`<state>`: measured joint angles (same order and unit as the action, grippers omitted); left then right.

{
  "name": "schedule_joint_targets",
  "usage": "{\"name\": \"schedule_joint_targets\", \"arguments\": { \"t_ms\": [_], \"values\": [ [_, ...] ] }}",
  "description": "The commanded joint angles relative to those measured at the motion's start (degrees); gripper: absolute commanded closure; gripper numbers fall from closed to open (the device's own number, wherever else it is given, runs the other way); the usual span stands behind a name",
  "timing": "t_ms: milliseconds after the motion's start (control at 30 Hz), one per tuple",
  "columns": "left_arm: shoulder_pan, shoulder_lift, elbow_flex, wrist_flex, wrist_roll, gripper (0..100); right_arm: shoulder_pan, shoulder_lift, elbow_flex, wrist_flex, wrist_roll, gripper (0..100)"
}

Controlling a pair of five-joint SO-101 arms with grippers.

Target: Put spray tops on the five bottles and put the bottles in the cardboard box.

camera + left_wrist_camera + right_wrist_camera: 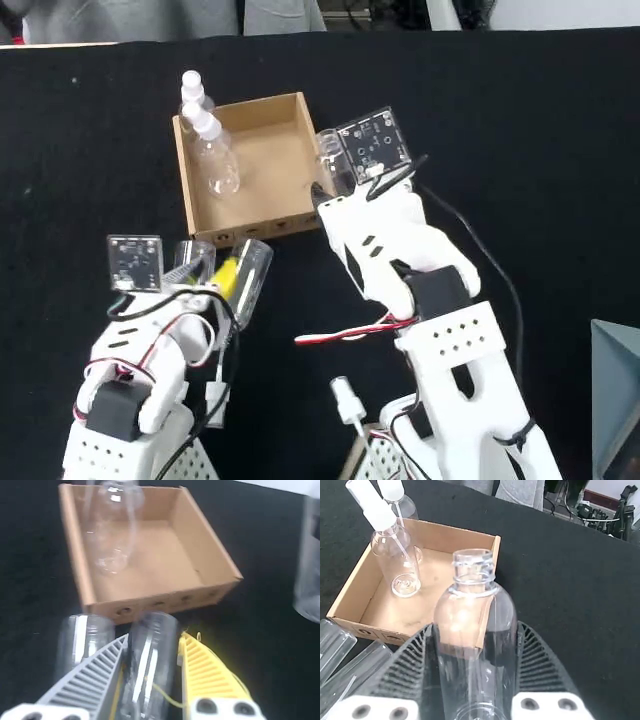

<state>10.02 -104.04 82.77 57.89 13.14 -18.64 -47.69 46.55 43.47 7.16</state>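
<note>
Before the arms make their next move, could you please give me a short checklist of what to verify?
1. Right gripper grip: ok, fingers closed on the upright bottle.
2. Spray top on that bottle: not ok, neck open.
3. Spare spray top: ok, lies on the table.
4. Left gripper grip: not ok, fingers not closed on the lying bottle.
5. Room in the cardboard box: ok, two capped bottles inside.

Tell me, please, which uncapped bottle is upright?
The clear bottle in the right gripper, beside the cardboard box, neck up; the bottle near the left gripper and its neighbour lie on their sides.
</note>
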Motion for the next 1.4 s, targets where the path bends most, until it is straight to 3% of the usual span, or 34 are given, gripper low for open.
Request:
{"name": "schedule_joint_targets", "arguments": {
  "t_ms": [0, 100, 367, 633, 1367],
  "values": [
    [5.67, -0.62, -2.33, 0.18, -0.18, 85, 1.58, -2.07, -0.31, -1.93, -0.53, 90.6],
    [7.08, -0.62, -1.45, 0.18, 0.09, 85, 1.85, -2.07, -0.31, -1.93, -0.53, 90.6],
    [16.48, -0.62, 2.68, 0.09, 10.55, 85, 6.24, -2.51, -0.75, -2.99, -3.34, 90.4],
    [23.78, -0.53, 2.42, 0.26, 17.05, 85, 5.89, -1.98, -0.22, -4.13, -3.34, 90.4],
    [27.65, -0.44, -0.75, 3.08, 20.92, 86, 5.89, -1.98, -0.22, -4.13, -3.34, 90.5]
  ]
}}
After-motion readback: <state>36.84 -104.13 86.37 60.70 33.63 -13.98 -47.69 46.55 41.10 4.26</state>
